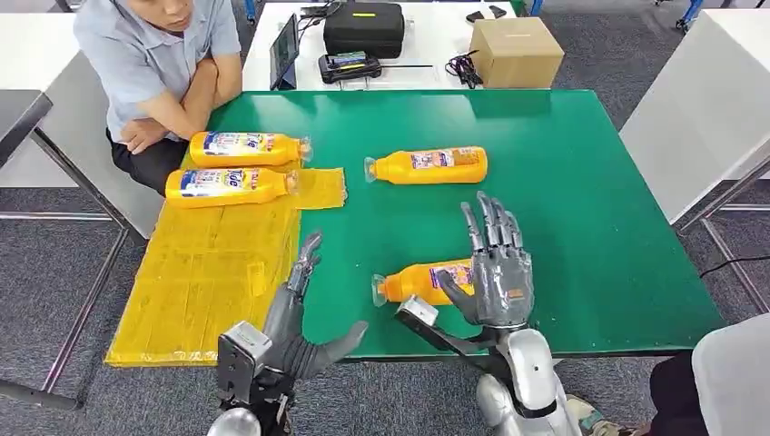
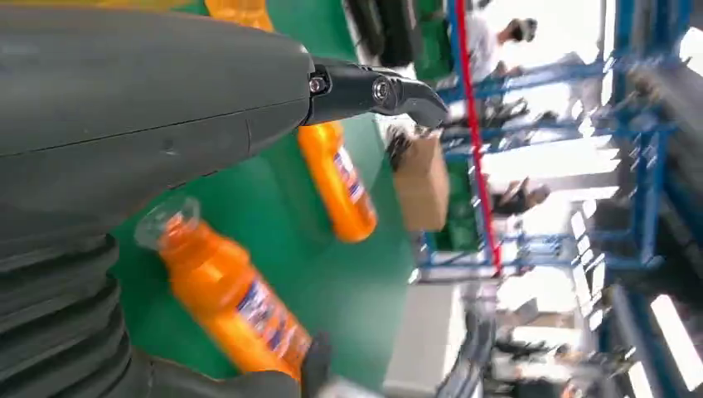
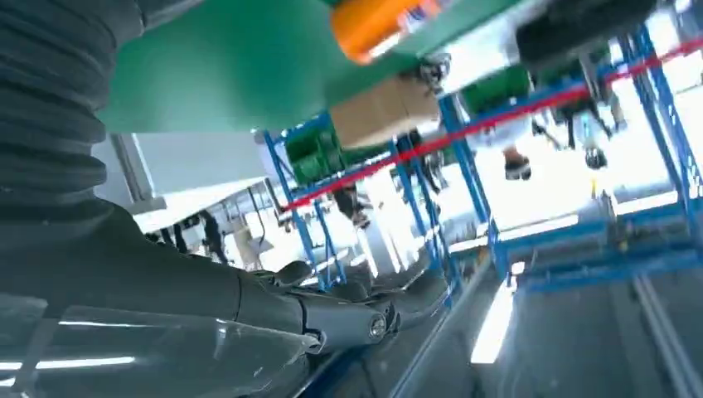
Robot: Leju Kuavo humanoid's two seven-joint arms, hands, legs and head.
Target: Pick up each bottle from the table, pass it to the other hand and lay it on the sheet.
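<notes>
The green-topped rectangular counter (image 1: pixel 581 209) carries all task items. A translucent yellow plastic sheet (image 1: pixel 209 272) lies over its left part, hanging past the near edge. A person in a grey shirt (image 1: pixel 154 54) sits at the far left corner, arms folded. Beyond the counter, a white table holds a brown cardboard box (image 1: pixel 516 52) and a black case (image 1: pixel 364 27).

Four orange plastic bottles with printed labels lie on their sides. Two rest at the far end of the sheet: the farther sheet bottle (image 1: pixel 247 148) and the nearer sheet bottle (image 1: pixel 229 185), parallel and just beside each other, caps to the right. The far bare-counter bottle (image 1: pixel 427 166) lies on the green surface, cap to the left. The near bare-counter bottle (image 1: pixel 419 282) lies close to the front edge, cap to the left, its base end hidden behind the right hand.

The right hand (image 1: pixel 495 268) stands upright over that bottle's base end, fingers spread and extended, holding nothing; contact with the bottle cannot be determined. The left hand (image 1: pixel 300 318) sits at the sheet's edge, fingers extended, thumb out, holding nothing.
</notes>
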